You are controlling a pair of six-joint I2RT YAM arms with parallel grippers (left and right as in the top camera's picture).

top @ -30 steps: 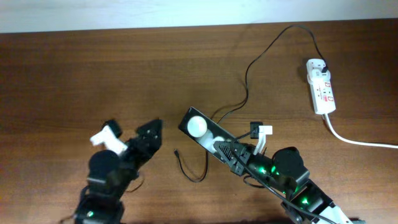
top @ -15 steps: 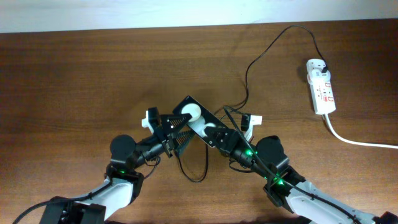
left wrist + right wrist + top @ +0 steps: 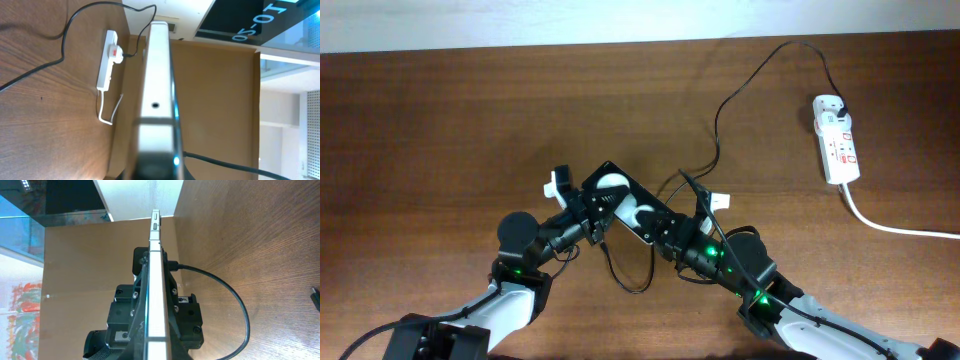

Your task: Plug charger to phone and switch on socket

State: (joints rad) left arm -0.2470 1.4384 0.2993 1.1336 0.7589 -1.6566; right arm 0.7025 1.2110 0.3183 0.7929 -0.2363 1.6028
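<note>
**Overhead view, with both wrist views.** The phone [image 3: 623,198] is shown face up just below the centre of the surface [image 3: 440,120]. Its long axis is set from 10 o'clock to 4 o'clock. The left gripper [image 3: 596,207] is angled in from 7 o'clock toward 1 o'clock, with the arm bent low. Its jaws are drawn narrow about the phone near the 10 o'clock end. The right gripper [image 3: 666,228] is extended from 5 o'clock toward 10 o'clock, and its jaws are clamped on the phone's 4 o'clock end. In each wrist view the phone is seen edge-on, running out from between the jaws.

The socket [image 3: 837,140] is placed well apart at 2 o'clock, by the right edge, with its thick white cord [image 3: 895,228] led off from the 6 o'clock end. The charger [image 3: 718,120] is plugged in at the socket's 12 o'clock end, and a loop of its cable is laid at the phone's 6 o'clock. The position of the connector tip cannot be told.
</note>
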